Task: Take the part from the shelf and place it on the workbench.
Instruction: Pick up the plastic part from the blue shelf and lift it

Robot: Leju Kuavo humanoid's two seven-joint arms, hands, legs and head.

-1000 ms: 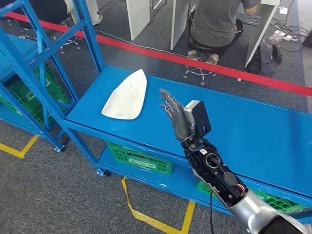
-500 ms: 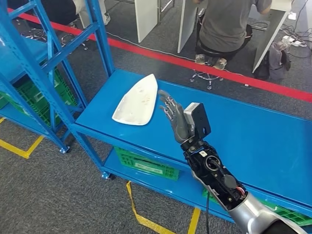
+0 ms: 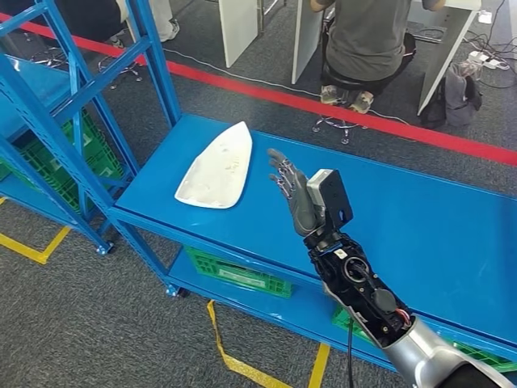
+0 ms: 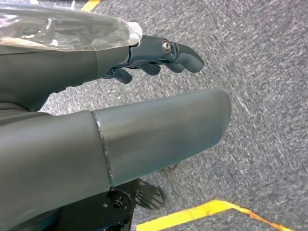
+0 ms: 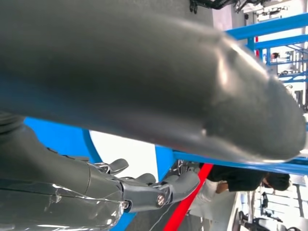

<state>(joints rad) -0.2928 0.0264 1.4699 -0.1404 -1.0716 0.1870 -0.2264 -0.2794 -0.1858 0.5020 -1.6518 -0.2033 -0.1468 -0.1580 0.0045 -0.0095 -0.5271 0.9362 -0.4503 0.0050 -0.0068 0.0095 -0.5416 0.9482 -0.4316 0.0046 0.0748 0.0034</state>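
Note:
The part, a flat white pointed shell [image 3: 217, 168], lies on the blue workbench [image 3: 402, 218] near its left end. My right hand [image 3: 292, 194] is raised above the bench just right of the part, fingers spread, holding nothing and not touching it. In the right wrist view the thumb [image 5: 188, 91] and fingers [image 5: 152, 190] stand apart, with the white part [image 5: 127, 154] behind them. In the left wrist view my left hand [image 4: 120, 110] hangs over grey carpet, fingers [image 4: 171, 53] extended and nothing in it.
A blue shelf rack [image 3: 79, 97] stands at the left with green crates [image 3: 55, 162] low in it. More green crates [image 3: 237, 271] sit under the bench. A person [image 3: 366, 40] sits on a stool beyond a red floor line [image 3: 304, 101]. Yellow tape [image 3: 244, 364] marks the carpet.
The whole picture shifts a little between frames, so the camera has moved. My right hand stays raised and open beside the part, which has not moved on the bench.

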